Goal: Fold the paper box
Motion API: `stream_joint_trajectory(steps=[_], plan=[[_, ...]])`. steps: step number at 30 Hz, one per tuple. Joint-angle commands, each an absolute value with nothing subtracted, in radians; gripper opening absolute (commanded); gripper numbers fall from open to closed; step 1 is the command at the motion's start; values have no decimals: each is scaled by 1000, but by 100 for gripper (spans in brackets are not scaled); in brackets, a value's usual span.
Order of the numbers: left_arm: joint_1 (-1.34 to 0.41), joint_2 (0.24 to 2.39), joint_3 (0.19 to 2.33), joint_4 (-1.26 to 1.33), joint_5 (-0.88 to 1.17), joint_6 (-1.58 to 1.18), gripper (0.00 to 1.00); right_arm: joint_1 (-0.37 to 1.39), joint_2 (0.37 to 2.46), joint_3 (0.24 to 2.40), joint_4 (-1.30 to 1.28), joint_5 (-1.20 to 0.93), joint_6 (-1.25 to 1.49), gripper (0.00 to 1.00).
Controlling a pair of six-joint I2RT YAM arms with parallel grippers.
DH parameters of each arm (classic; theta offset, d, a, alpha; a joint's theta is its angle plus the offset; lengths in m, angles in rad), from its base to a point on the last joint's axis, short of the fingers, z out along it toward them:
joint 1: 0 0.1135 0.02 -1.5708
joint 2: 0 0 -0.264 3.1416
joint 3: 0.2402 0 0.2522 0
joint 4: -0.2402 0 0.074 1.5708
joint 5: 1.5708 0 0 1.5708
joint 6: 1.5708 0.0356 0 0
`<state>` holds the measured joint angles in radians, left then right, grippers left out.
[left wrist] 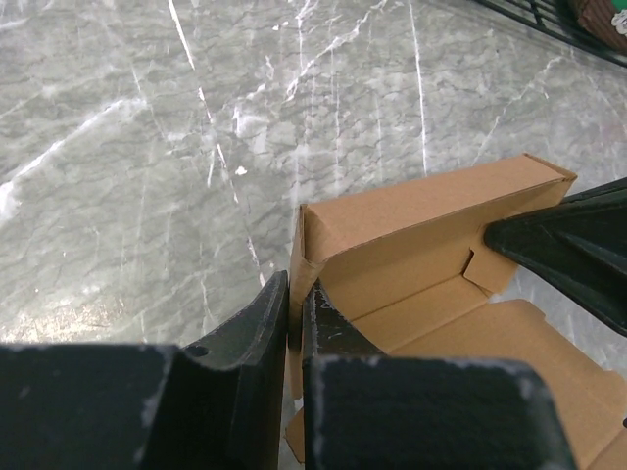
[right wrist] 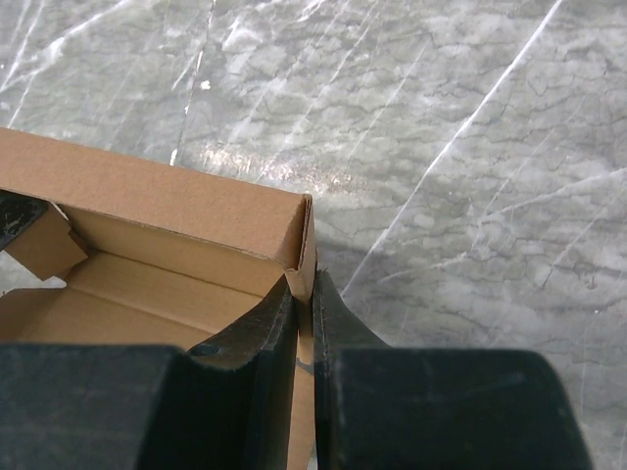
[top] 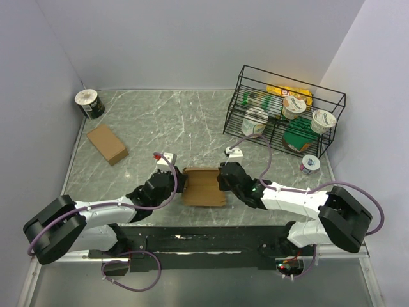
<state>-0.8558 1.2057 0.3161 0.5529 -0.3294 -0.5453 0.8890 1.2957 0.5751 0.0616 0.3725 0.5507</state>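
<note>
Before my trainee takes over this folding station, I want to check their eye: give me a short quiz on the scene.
1. True or false: the left pincer and the right pincer each pinch a side wall of the paper box.
2. The closed cardboard box lies: A) on the paper box; B) apart, to its far left; C) in the right pincer.
3. Fill in: the paper box's top is ____.
Key: 1 true; 2 B; 3 open.
</note>
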Motion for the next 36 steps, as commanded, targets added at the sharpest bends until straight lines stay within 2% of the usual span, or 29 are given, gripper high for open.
stream_joint_trajectory(steps=[1, 10, 18, 22, 23, 25, 26, 29, 32, 36], plan=[[-798, 1183, 301, 526, -497, -531, 1, 824, 1307, 574, -152, 589, 523, 0], [-798, 1155, 310, 545, -459, -444, 1, 853, 1380, 637, -198, 670, 503, 0], [-798, 1232, 385, 459, -434, -454, 1, 888, 1483, 721, -276, 717, 515, 1], [-798, 1295, 417, 408, -460, -483, 1, 888, 1431, 712, -246, 655, 514, 21], [-798, 1305, 419, 407, -463, -489, 1, 887, 1399, 704, -236, 643, 515, 32], [-798, 1315, 420, 397, -474, -497, 1, 887, 1362, 696, -215, 605, 518, 44], [-799, 1321, 423, 391, -480, -497, 1, 888, 1318, 683, -206, 591, 522, 55], [-799, 1325, 431, 383, -495, -482, 1, 888, 1229, 649, -157, 546, 514, 70], [-799, 1321, 429, 380, -508, -474, 1, 888, 1151, 614, -114, 505, 505, 76], [-801, 1324, 439, 368, -523, -472, 1, 887, 1094, 575, -39, 413, 460, 77]])
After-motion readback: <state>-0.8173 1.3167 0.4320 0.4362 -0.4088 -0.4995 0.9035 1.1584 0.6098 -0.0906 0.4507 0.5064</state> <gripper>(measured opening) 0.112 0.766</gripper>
